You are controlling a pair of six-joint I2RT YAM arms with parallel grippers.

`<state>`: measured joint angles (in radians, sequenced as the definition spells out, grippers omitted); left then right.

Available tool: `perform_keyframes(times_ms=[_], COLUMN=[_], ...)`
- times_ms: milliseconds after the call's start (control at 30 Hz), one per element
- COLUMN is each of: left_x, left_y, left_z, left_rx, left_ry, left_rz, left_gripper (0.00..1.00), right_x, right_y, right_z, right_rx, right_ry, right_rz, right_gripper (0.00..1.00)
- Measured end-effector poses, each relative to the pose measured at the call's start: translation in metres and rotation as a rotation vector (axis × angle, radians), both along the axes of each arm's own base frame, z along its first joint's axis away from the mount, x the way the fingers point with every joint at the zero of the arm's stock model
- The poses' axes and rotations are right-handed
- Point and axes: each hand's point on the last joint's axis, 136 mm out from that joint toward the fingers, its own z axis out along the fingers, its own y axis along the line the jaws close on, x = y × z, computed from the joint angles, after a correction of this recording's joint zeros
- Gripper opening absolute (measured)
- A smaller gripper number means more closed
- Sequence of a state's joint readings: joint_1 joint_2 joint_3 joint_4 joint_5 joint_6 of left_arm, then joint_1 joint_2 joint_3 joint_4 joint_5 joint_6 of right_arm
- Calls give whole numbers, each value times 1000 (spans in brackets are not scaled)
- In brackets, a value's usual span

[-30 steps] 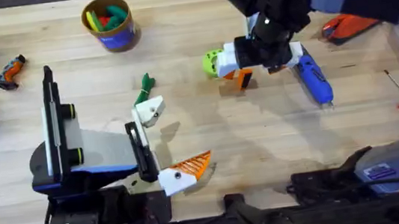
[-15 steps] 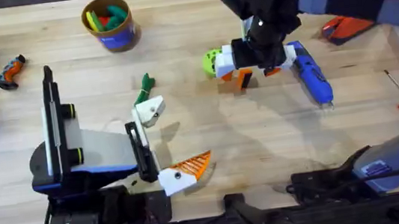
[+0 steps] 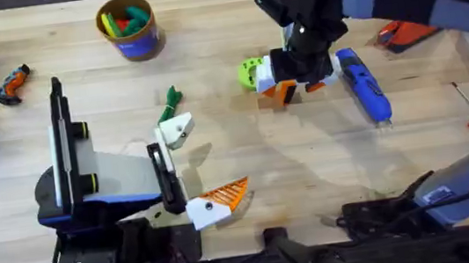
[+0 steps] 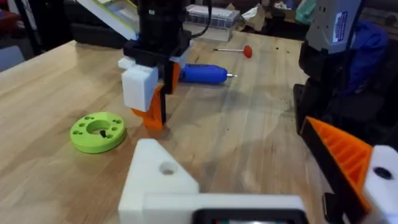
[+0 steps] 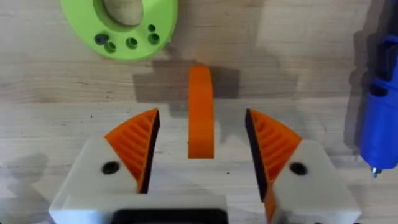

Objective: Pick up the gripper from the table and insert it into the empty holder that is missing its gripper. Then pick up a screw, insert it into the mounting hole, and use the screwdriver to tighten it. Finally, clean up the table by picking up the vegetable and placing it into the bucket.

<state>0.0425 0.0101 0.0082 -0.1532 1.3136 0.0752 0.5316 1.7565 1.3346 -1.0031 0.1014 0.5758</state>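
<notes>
a: where's the loose orange finger?

b: lying on the wooden tabletop beside the lime disc, between my right end effector's parted pads, not yet clamped.

a: how will it handle?

b: light, stiff plastic, i'd judge; ribbed face grips, smooth sides may slip. i'd pinch its flat sides. my left end effector stands apart, one white mount bare.

The gripper lies between the disc and screwdriver.

Wooden table, screwdriver, bucket
</notes>
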Motion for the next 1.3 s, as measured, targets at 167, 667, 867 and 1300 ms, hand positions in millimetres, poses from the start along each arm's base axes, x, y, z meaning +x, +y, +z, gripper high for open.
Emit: perform_keyframes(times_ms=[167, 667, 867, 1300], left_x=[0, 0, 0, 0], left_y=[0, 0, 0, 0], left_z=[0, 0, 0, 0], left_rx=[0, 0, 0, 0], left_ry=[0, 0, 0, 0], left_rz=[0, 0, 0, 0], left_gripper=[985, 986, 986, 985], right_x=[1, 2, 1, -6], right_y=[1, 1, 1, 5], right_z=[0, 1, 10, 122], right_rx=[5, 6, 21, 245], right_ry=[-5, -7, -26, -329], right_rz=[0, 2, 3, 14], right_gripper=[563, 16, 14, 13])
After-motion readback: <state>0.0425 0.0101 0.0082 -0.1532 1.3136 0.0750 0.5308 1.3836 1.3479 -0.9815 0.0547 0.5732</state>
